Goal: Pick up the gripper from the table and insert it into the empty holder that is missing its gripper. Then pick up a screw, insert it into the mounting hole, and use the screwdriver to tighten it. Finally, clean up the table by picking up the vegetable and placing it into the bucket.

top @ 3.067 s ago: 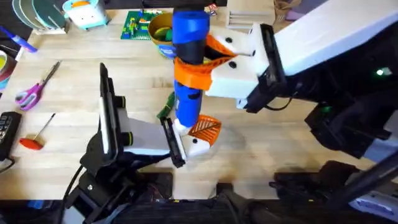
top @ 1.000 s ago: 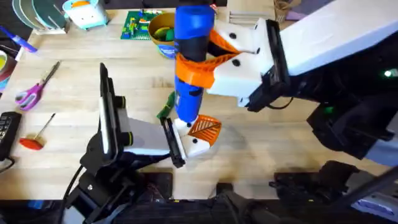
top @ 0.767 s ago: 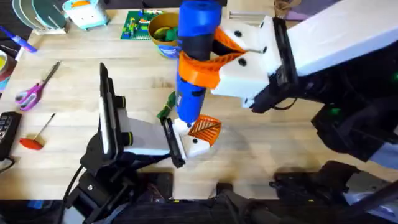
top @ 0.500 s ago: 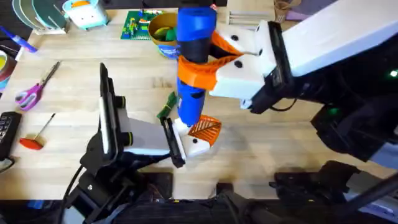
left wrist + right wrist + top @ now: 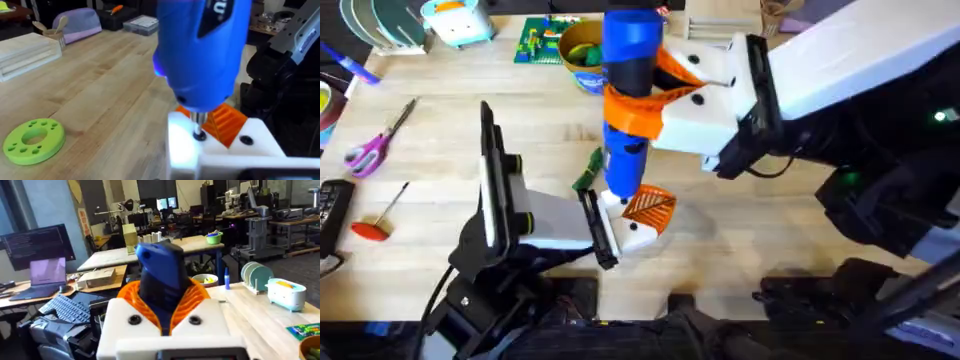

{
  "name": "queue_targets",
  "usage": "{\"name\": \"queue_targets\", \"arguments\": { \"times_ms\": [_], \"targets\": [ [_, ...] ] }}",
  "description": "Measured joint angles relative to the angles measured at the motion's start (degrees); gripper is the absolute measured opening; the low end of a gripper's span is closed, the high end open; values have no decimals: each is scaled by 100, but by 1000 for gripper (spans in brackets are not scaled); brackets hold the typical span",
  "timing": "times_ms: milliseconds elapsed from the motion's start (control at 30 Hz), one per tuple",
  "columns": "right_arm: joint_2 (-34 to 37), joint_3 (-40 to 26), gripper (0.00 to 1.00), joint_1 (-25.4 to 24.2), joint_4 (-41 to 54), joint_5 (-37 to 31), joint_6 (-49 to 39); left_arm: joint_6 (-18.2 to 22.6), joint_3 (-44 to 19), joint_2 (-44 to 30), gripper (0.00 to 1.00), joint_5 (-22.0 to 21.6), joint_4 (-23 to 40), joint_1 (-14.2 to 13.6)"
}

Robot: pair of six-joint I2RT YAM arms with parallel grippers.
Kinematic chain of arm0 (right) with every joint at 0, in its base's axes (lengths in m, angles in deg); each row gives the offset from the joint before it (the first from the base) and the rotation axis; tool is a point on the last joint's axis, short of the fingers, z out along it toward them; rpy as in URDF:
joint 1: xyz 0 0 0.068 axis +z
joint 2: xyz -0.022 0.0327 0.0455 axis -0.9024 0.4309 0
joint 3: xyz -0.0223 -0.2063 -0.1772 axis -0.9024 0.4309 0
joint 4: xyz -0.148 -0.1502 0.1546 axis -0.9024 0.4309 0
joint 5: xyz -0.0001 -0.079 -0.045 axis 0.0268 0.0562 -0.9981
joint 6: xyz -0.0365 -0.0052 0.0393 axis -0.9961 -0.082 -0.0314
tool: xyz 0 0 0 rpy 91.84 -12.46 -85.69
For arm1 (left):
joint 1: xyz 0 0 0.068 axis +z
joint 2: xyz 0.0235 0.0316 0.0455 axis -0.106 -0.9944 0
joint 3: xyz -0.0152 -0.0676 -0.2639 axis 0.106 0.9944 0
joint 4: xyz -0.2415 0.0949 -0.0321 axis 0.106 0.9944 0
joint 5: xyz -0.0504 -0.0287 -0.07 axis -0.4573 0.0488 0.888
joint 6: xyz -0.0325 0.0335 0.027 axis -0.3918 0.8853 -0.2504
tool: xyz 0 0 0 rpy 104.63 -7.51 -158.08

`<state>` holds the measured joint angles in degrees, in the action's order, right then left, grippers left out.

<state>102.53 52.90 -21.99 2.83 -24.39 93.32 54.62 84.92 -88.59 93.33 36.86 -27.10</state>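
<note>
Surface: light wooden table (image 5: 770, 240) with visible grain; a workshop with desks, monitors and a keyboard lies behind it in the right wrist view.
Far left items: purple-handled scissors (image 5: 375, 143) and a thin tool with a red handle (image 5: 375, 220) lie flat near the table's left edge, well apart from the work area.
Left gripper (image 5: 600, 228): low over the table near the front centre, the holder (image 5: 638, 235) being part of it; in the left wrist view the white finger mounts and the orange ribbed finger show.
Vegetable (image 5: 588, 172): dark green, lying on the table just left of the driver; partly covered by it.
Screwdriver (image 5: 628, 110): blue, upright with a slight tilt, tip down on the holder. In the left wrist view the metal bit (image 5: 199, 125) meets the white block; the mounting hole under it cannot be made out.
Gripper (image 5: 650, 207): orange ribbed piece seated in the holder, just right of the bit.
Bucket (image 5: 582, 55): orange-yellow, at the table's rear, only its right edge hidden behind the driver's top.
Right gripper (image 5: 650, 100): white with orange pads, closed around the driver's body from the right; both fingers are visible.
Green ring (image 5: 34, 141): lime, flat on the table, apart from the holder.
</note>
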Motion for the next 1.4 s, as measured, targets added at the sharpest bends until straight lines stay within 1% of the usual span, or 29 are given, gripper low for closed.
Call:
{"name": "queue_targets", "arguments": {
  "times_ms": [367,600,833,967,1100,1233,1400],
  "targets": [
    [11,0,74,0,15,-8,114,0,0,1,8,0,2,0],
    [11,-45,74,-2,305,-105,125,-20,0,0,8,13,8,0],
    [11,-50,74,-2,314,-124,99,-24,0,0,8,12,6,0],
    [11,-50,74,-2,166,-100,83,-22,0,0,8,11,2,0],
    [9,-50,74,-2,-223,-98,59,-22,0,0,8,11,2,0],
    [10,-50,74,-2,-251,-98,57,-22,0,1,8,11,2,0],
    [9,-50,74,-32,-606,-96,14,-22,0,0,8,11,2,0]
  ]
}}
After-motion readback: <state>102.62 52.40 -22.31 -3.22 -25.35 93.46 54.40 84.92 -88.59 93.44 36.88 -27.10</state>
